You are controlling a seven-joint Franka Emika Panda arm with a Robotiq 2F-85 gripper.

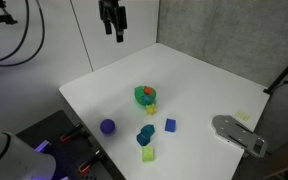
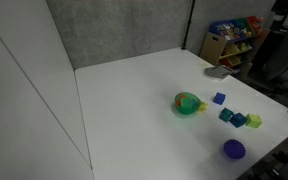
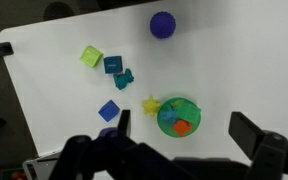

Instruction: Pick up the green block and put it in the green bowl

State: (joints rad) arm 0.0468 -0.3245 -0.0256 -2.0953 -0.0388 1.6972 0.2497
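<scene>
I read the gripper (image 1: 113,34) high above the table (image 1: 214,80) — jaws apart, empty. The dark teal block (image 3: 113,64) sits between yellow-green cube (image 3: 91,57) and teal block (image 3: 124,78) — apart from the green bowl (image 3: 161,120).

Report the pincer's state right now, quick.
Pincer: open, holding nothing.

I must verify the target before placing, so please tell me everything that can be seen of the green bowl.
The green bowl is small, round and bright green, plastic by its look. It stands upright, mouth up, on the white table. An orange piece lies inside it, and a yellow piece lies just outside its rim. The blue cube is near but apart. The open gripper hangs high above, not touching it.
</scene>
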